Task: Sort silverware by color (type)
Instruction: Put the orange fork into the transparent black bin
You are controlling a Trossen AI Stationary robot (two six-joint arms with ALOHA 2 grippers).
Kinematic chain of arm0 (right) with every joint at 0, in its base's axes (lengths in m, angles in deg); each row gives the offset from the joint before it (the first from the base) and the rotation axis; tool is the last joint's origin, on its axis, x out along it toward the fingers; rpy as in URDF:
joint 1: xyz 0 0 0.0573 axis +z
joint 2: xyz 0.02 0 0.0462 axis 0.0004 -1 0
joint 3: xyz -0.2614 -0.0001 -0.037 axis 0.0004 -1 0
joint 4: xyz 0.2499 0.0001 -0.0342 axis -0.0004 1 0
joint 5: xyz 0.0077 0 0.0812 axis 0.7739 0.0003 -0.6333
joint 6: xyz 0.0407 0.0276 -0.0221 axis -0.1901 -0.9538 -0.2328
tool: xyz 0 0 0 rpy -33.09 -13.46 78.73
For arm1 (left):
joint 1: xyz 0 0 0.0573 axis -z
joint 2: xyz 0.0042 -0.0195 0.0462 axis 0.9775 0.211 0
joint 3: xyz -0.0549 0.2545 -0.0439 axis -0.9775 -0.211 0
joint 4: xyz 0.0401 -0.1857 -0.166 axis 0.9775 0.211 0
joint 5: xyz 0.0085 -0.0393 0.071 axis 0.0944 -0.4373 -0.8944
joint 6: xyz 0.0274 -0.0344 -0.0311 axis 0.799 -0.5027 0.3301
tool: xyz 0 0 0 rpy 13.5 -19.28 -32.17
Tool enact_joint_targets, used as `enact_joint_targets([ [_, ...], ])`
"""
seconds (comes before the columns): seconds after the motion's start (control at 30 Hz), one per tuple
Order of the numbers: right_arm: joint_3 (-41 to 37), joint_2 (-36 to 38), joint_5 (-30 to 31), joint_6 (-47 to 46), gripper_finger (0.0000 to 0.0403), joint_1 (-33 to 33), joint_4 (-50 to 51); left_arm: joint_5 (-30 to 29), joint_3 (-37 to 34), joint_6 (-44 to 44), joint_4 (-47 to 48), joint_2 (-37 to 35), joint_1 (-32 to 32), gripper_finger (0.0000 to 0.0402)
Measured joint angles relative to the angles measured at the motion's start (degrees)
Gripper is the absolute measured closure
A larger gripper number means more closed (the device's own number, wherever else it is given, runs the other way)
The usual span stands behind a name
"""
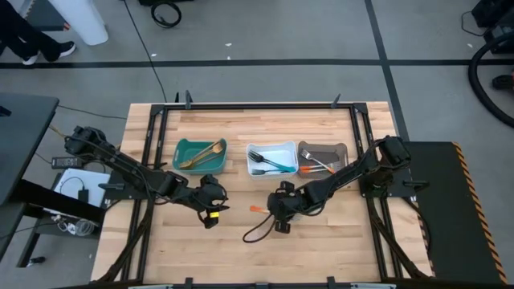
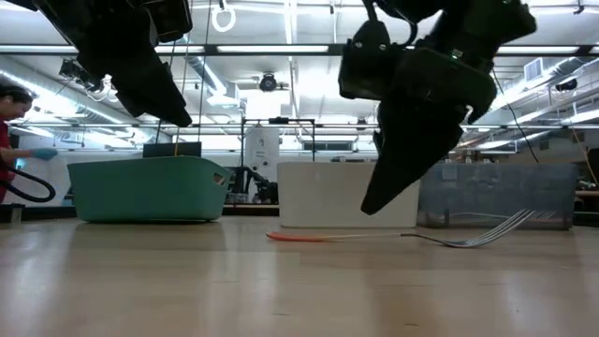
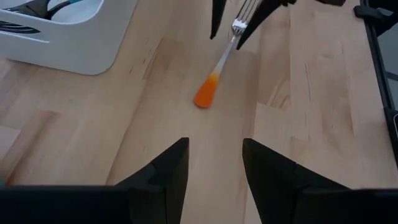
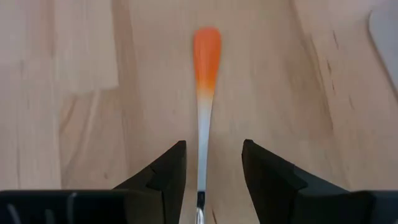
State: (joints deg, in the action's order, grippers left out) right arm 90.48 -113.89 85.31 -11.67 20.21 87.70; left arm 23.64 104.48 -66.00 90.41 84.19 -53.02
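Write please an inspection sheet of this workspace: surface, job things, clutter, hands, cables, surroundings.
Surface: wooden table, bare at the front.
Job things: orange fork lying loose on the table; gold pieces in teal bin, blue in white bin, orange in grey bin.
Clutter: nothing seen.
Hands: right hand open, straddling the orange fork; left hand open, empty, facing it.
Cables: black cable looped at the right arm's wrist, above the table.
Surroundings: a person at the room's edge.

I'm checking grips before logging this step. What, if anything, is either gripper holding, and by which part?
Nothing is held. The right gripper stands open astride the orange-handled fork lying on the table; the left gripper is open and empty.
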Motion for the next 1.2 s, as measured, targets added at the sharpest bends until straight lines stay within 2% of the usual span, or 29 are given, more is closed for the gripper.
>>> enact_joint_targets([
  [0.23,-2.19,0.00,0.88,-0.16,0.0229,1.91,-1.72,0.02,0.00,-0.05,0.55,-0.02,0.02,0.0242],
  [0.87,-5.76,0.09,3.81,0.76,0.0230,5.15,-2.45,0.02,0.00,-0.54,0.84,-0.02,0.02,0.0242],
  [1.2,-5.76,0.11,3.84,1.49,0.0231,5.53,-1.45,2.69,0.01,-1.70,0.85,-0.02,0.22,0.0242],
])
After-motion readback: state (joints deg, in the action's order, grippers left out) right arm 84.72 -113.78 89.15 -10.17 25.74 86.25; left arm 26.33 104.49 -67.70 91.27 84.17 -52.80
